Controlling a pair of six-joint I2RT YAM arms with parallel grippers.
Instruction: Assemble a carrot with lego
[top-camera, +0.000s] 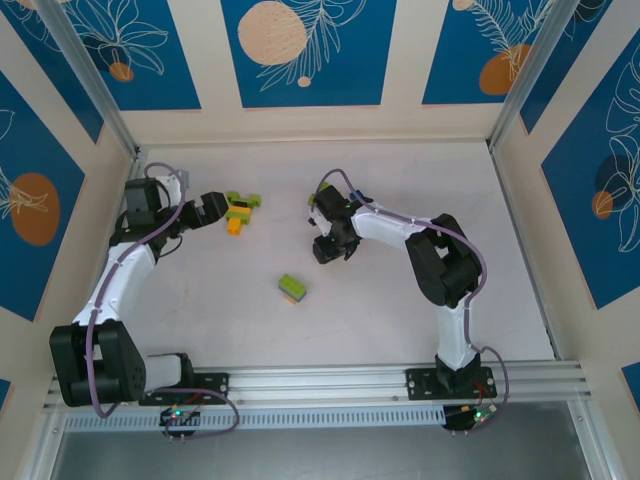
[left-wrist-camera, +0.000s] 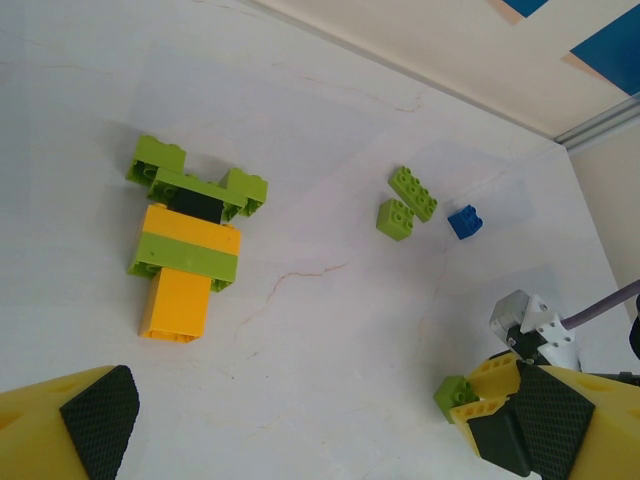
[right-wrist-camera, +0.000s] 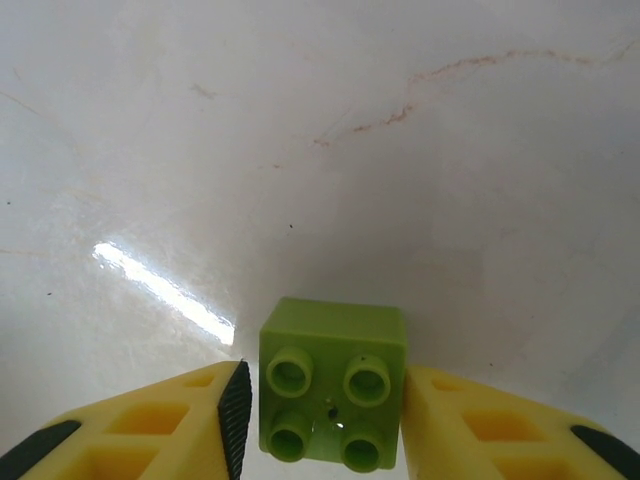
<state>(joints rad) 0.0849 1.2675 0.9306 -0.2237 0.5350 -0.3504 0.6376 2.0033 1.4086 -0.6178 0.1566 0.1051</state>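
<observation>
Your white table carries everything. The left arm reaches up its left side and the right arm bends in from the right. Your left end effector has its jaws spread wide and holds nothing. It sits just left of the joined lego stack, which lies flat on the table: lime pieces and a black one at one end, then orange, a lime band and orange again. Your right end effector, near the table's middle, is closing on a square lime brick, with a finger at each side and the studs facing the wrist camera. A lime-on-blue-on-orange stack lies apart, toward the near edge. Past the stack you have a long lime brick, a small lime brick just beside it, and a blue brick close by.
</observation>
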